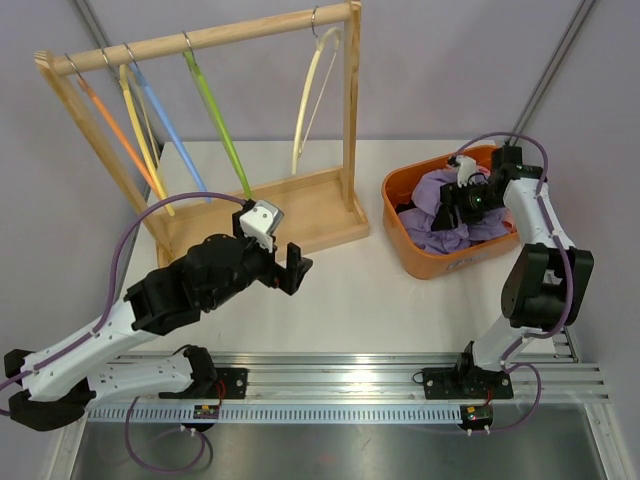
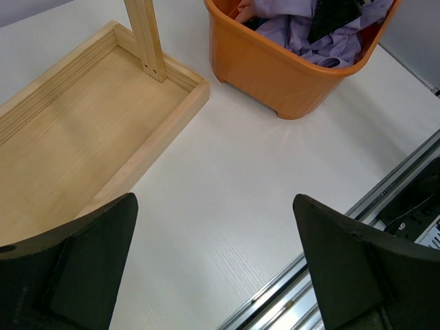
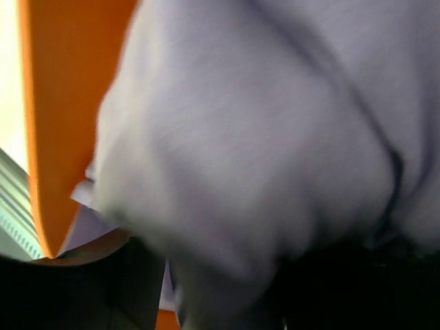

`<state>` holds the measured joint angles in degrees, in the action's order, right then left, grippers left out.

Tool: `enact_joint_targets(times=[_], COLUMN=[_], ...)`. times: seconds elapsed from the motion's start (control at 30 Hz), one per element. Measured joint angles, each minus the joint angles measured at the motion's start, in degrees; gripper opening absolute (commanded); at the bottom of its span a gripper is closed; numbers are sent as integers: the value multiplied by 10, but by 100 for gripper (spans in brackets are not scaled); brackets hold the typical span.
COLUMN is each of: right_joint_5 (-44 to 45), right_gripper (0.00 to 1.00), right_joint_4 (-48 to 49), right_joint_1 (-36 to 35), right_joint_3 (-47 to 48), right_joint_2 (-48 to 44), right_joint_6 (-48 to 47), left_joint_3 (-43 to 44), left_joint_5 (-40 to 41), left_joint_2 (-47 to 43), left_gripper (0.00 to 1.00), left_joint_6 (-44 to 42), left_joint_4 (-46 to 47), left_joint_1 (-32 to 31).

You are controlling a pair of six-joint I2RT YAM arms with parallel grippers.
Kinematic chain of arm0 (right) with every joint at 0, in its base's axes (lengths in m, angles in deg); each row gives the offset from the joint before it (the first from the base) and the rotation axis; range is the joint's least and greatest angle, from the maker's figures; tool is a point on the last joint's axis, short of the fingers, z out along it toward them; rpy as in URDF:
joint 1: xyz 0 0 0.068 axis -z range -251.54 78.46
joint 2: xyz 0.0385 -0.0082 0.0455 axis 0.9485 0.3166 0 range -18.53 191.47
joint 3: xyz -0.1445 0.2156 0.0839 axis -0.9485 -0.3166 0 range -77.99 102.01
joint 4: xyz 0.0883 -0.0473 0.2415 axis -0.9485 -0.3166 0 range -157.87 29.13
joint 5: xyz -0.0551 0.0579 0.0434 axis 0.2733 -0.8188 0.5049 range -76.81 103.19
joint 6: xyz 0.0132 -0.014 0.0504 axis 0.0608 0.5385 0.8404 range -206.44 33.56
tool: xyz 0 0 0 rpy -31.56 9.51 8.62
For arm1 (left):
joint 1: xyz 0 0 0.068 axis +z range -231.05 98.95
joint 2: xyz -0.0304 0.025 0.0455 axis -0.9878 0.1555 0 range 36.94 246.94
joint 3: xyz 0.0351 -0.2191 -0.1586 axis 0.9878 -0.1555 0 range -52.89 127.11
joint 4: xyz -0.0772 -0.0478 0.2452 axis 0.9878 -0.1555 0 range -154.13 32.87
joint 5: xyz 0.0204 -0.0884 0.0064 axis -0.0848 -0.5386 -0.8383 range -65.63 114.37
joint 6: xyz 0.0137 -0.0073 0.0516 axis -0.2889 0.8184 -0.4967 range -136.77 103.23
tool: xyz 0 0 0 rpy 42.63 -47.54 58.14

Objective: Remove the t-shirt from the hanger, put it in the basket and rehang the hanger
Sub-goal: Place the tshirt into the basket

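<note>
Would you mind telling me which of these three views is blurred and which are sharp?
Top external: sharp and evenly lit across the wooden rack. Left wrist: crisp on the orange bin, its own fingers dark and near. Right wrist: badly blurred, lilac cloth filling nearly the whole frame.

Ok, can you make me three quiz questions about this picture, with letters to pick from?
1. Where are the purple clothes? A on a hanger; B in the basket; C on the floor.
2. How many hangers hang on the rack? A three; B five; C eight.
3. The left hand is: A open; B shut on a hanger; C shut on a shirt.
Answers: 1 B, they fill the orange basket. 2 B, orange, yellow, blue, green and cream ones. 3 A, its fingers stand wide apart, nothing between.
</note>
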<state>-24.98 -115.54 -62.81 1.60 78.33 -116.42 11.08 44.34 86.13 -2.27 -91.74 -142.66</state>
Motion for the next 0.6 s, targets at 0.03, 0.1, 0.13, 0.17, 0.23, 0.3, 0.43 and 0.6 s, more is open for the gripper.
enact_joint_targets(times=[0.03, 0.1, 0.13, 0.17, 0.23, 0.3, 0.43, 0.6], right_joint_5=[8, 20, 26, 30, 33, 33, 35, 71], right_gripper=[72, 76, 80, 81, 85, 89, 99, 99], right_joint_4=[-10, -28, -33, -40, -47, -53, -64, -34], right_joint_1=[0, 0, 1, 1, 2, 3, 3, 3], right_joint_3=[16, 59, 83, 109, 161, 214, 281, 286], right_joint_2=[-2, -6, -9, -12, -19, -24, -34, -61], right_joint_6=[-3, -5, -6, -5, -5, -1, 13, 88], left_joint_3=[-2, -4, -4, -4, -4, -4, -4, -11], left_joint_5=[0, 0, 0, 0, 0, -2, -5, -9], left_joint_2=[-1, -3, -3, -3, -2, 1, 16, 16], left_gripper=[99, 99, 99, 99, 99, 99, 99, 99], left_joint_6=[2, 4, 5, 5, 5, 5, 5, 25], left_joint_4=[0, 0, 0, 0, 0, 1, 0, 3], left_joint_1=[0, 0, 0, 0, 0, 0, 0, 0])
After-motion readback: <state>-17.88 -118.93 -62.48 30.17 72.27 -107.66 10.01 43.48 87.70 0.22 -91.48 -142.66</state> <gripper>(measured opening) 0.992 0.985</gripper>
